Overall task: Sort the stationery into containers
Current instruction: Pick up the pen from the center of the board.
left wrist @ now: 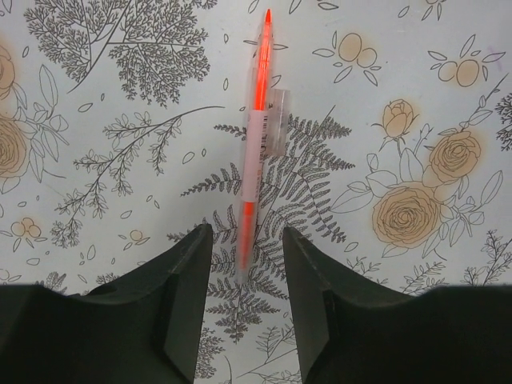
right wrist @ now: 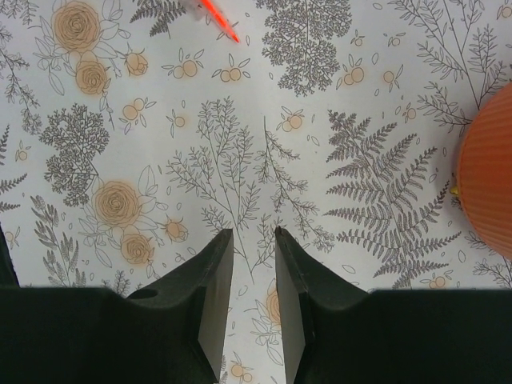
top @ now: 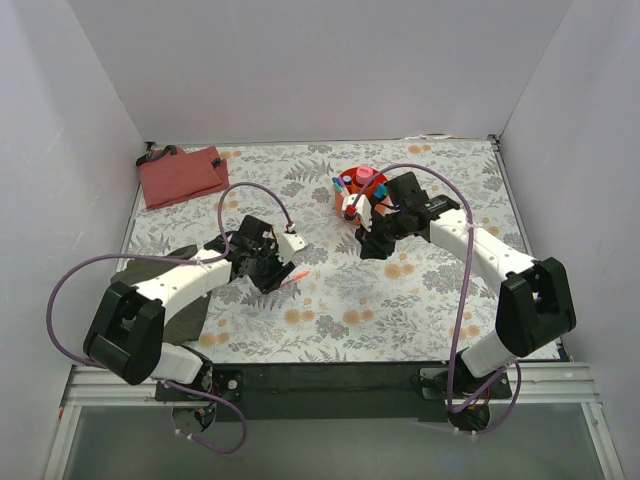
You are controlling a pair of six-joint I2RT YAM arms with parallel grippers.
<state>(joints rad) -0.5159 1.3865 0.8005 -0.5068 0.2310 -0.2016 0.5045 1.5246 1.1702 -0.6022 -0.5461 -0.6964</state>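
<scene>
From above, the orange-red pen (top: 295, 279) lay flat on the flowered table cover (top: 420, 300), left of centre. The left gripper (top: 272, 277) sat low over its near end. The orange cup (top: 352, 205) stood toward the far side, right of centre, with other pens (top: 338, 185) standing in it. The right gripper (top: 372, 245) hung just in front of the cup, well apart from the orange-red pen. An olive cloth (top: 185, 305) lay under the left arm.

The left wrist camera showed the pen running straight away from the lens, its near end between the two dark fingers (left wrist: 188, 280). The jaws stood partly open, and table cover showed on either side of the barrel, so nothing was gripped. A clear clip and a pale label sat at mid-barrel.

In the right wrist camera, that arm's fingers (right wrist: 210, 296) stood a narrow gap apart with nothing between them, only bare cover below. The cup's ribbed wall showed at the right edge and the pen's red tip at the top edge.

The pen looked light, stiff and smooth, and seemed likely to roll or swing if pinched at its very end. A hold across the barrel, nearer the labelled middle, would probably keep it level. Being so thin, it would need the jaws almost shut.
</scene>
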